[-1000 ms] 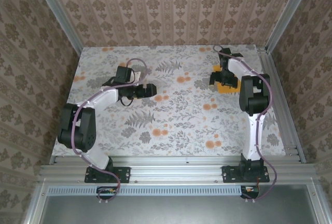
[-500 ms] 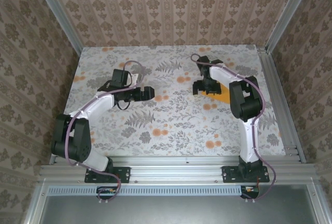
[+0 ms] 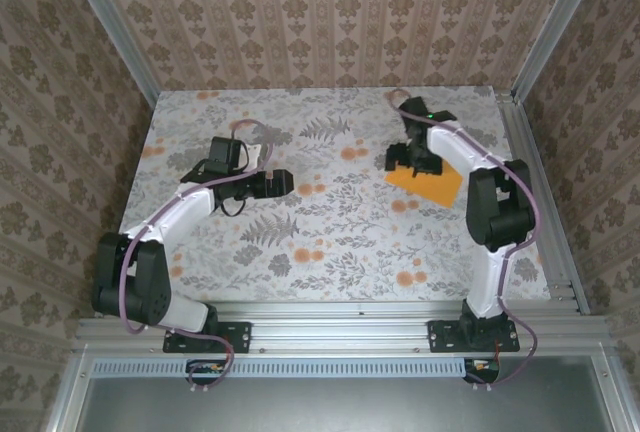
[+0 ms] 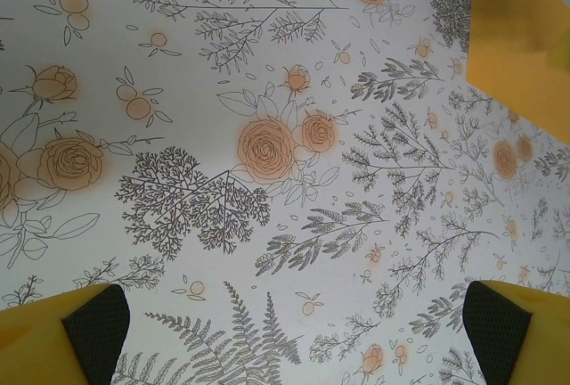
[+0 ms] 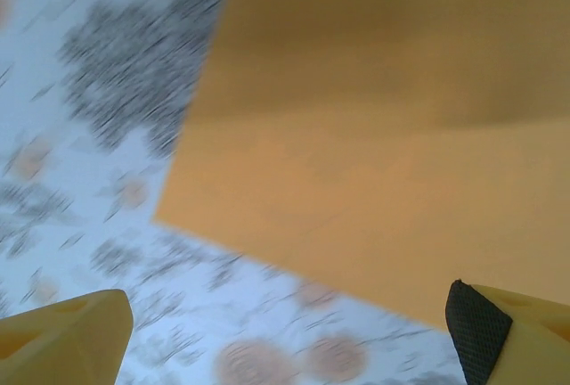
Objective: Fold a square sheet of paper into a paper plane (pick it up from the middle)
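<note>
The square sheet of paper point(image 3: 428, 183) is bright orange and lies flat on the flowered tablecloth at the right. My right gripper point(image 3: 400, 162) hovers over the sheet's far left corner, open, with nothing between its fingers. In the right wrist view the square sheet of paper point(image 5: 383, 126) spreads across the upper right, and the right gripper point(image 5: 285, 340) has its yellow fingers point(image 5: 62, 336) set wide at the bottom corners. My left gripper point(image 3: 283, 182) is open above the middle of the table, well left of the sheet. In the left wrist view the left gripper point(image 4: 294, 340) frames bare cloth, with the sheet point(image 4: 521, 37) at top right.
The flowered tablecloth point(image 3: 330, 222) covers the table. Patterned walls stand at the back and both sides. An aluminium rail point(image 3: 535, 192) runs along the table's right edge, close to the sheet. Another rail point(image 3: 340, 312) crosses the near edge by the arm bases.
The right gripper swung left across the sheet, then back right, and more of the orange sheet now shows. The left gripper drew slightly to the left.
</note>
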`<state>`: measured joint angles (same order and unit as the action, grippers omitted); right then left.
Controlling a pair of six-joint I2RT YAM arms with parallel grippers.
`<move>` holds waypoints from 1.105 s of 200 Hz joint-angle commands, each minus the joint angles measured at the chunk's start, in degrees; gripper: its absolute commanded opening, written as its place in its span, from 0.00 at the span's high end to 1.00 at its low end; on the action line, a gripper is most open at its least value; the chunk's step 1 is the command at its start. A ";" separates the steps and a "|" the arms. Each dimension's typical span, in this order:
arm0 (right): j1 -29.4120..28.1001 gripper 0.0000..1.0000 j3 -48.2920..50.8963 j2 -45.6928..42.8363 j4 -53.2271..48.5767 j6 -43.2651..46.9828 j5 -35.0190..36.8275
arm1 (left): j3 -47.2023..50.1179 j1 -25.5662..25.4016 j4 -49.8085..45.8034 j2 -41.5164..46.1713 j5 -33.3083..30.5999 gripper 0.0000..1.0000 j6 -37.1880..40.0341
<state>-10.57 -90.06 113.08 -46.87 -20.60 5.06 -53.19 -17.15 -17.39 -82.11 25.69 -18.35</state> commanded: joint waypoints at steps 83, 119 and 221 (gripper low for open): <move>6.35 0.06 -9.50 14.10 -1.29 8.06 0.46 | -0.68 -0.12 -2.64 0.84 -1.07 0.00 -0.34; 6.18 0.09 -11.43 16.45 -2.69 7.76 -1.77 | -1.28 -0.32 -2.85 0.03 -1.00 0.00 -0.64; -2.07 0.09 -11.75 15.03 -8.64 7.95 7.24 | -3.01 -0.96 -2.61 -2.71 0.08 0.00 -0.26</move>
<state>-10.48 -101.54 128.33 -50.39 -13.37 10.02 -54.30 -17.65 -18.65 -84.51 25.12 -18.39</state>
